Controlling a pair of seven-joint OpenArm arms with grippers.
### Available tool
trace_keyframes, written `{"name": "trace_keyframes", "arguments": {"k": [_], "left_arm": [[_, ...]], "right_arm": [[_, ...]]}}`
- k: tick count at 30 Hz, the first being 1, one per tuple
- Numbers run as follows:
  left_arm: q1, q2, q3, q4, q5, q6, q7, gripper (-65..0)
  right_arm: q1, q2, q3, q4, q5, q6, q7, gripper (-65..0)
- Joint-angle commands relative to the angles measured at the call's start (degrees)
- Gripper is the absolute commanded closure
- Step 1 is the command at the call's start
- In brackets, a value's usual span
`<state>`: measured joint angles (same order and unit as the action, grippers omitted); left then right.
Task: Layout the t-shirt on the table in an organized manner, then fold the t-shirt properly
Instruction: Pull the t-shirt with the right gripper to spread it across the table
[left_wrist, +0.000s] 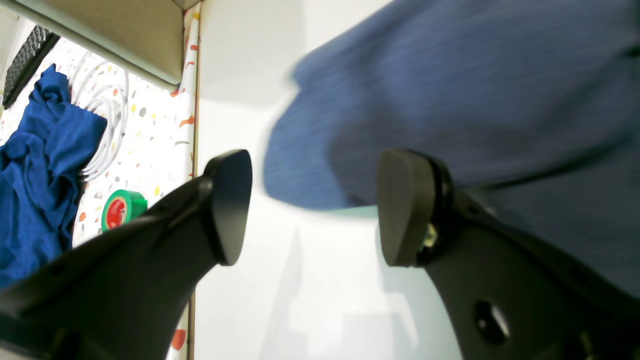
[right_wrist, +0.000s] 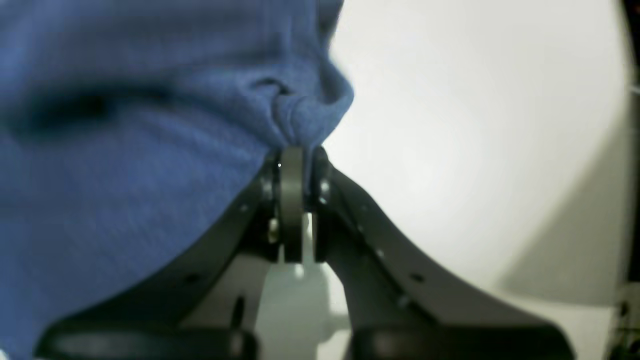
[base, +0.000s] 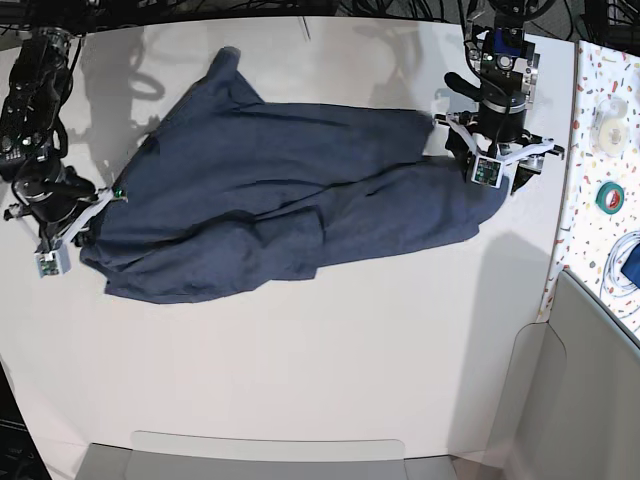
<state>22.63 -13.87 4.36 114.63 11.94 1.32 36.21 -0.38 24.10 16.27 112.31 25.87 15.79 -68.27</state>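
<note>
I saw the dark heathered navy-blue cotton t-shirt (base: 280, 205) lying spread but wrinkled across the upper half of the smooth white table (base: 330, 370), with soft folds along its middle and its plain side up; I could not see any lettering. The fabric looked fine-ribbed and matte in the wrist views.

The right gripper (right_wrist: 296, 155), made of black hard plastic with curved arms, had its jaws closed on a small bunched pinch of the t-shirt's edge, at the left end of the cloth in the base view. The left gripper (left_wrist: 312, 207) hung over the other end of the t-shirt, its jaws wide apart, with flat rounded black pads (left_wrist: 402, 210), and nothing between them.

Beside the table ran a speckled confetti-patterned strip (left_wrist: 155, 145). On it lay a green roll of tape (left_wrist: 121, 208), a coil of white cable (left_wrist: 107, 135) and a crumpled bright blue cloth (left_wrist: 37, 175).
</note>
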Motion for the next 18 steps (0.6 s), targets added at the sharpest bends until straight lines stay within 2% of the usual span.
{"name": "trace_keyframes", "arguments": {"k": [1, 4, 8, 12, 14, 18], "left_arm": [[-0.08, -0.24, -0.01, 0.93, 0.41, 0.48, -1.00, -38.5], [-0.08, -0.24, -0.18, 0.93, 0.41, 0.48, -0.91, -38.5], [-0.08, -0.24, -0.45, 0.93, 0.41, 0.48, -0.91, -38.5], [-0.08, -0.24, -0.45, 0.93, 0.41, 0.48, -0.91, -38.5], [-0.08, -0.24, -0.36, 0.93, 0.41, 0.48, -0.91, -38.5], [-0.08, -0.24, -0.01, 0.93, 0.41, 0.48, -0.91, -38.6]], "right_arm": [[1.31, 0.74, 0.91, 1.14, 0.64, -0.28, 1.24, 0.0], [1.66, 0.56, 1.71, 0.79, 2.22, -0.28, 2.20, 0.0], [0.34, -0.93, -1.64, -1.32, 1.96, -0.28, 1.41, 0.0], [-3.00, -1.28, -2.16, -2.91, 1.78, -0.54, -0.35, -0.4], [-4.67, -1.02, -1.99, -2.82, 0.29, -0.54, -0.35, -4.7], [-6.34, -0.93, -1.99, -1.85, -5.69, -0.54, -0.35, -22.5]]}}
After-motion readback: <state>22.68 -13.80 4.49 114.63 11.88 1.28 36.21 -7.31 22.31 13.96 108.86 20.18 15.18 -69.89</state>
